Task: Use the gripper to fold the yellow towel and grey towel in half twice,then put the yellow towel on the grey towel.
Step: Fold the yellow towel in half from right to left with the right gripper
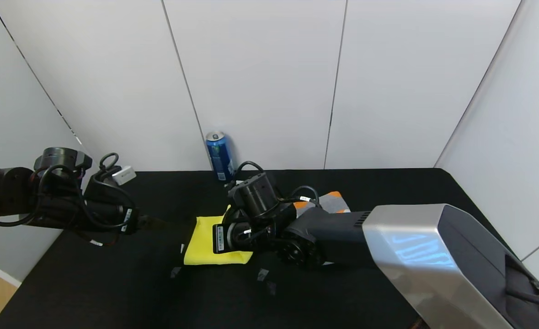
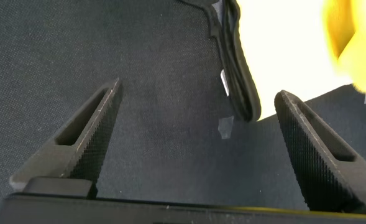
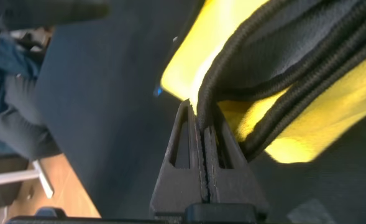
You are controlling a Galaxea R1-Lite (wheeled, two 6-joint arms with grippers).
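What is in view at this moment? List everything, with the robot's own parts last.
yellow towel: one, bright yellow, folded, on the table in front of the robot, its edge pinched by the right gripper.
grey towel: one, grey with orange patches, behind the right arm, mostly hidden.
can: one, blue, upright at the table's far edge by the wall.
table: one, black cloth top.
tape bits: a few, pale, on the table near the yellow towel.
left gripper: one, black, open, over the table left of the yellow towel.
right gripper: one, black, shut on the yellow towel.
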